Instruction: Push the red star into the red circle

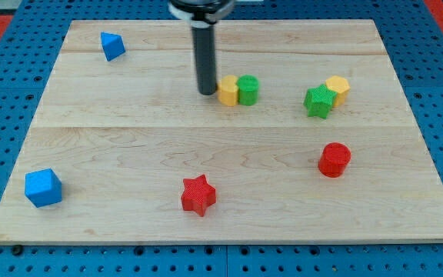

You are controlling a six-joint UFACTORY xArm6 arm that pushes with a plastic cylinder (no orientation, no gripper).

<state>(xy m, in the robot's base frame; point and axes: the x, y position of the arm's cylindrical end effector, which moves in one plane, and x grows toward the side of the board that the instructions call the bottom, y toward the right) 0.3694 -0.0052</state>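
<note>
The pale wooden board (129, 131) lay on a blue perforated base, and the small plastic blocks were scattered over it with no clear order. The red star-shaped block (198, 195) sat near the view's bottom, a little left of centre, and the red round cylinder block (334, 159) stood well apart from it toward the view's right and slightly higher, with bare wood between them. The arm's dark rod came down from the view's top, and its tip (207, 93) rested just beside the left face of a yellow block (228, 90), whose shape was hard to tell; whether it touched could not be made out. A green round block (248, 90) pressed against that yellow one's right side. There was no pincer on this arm, only the rod, so nothing was clamped or held. Judging by the layout, the tip was far from the star and would have to get to its left side to drive it rightward.
</note>
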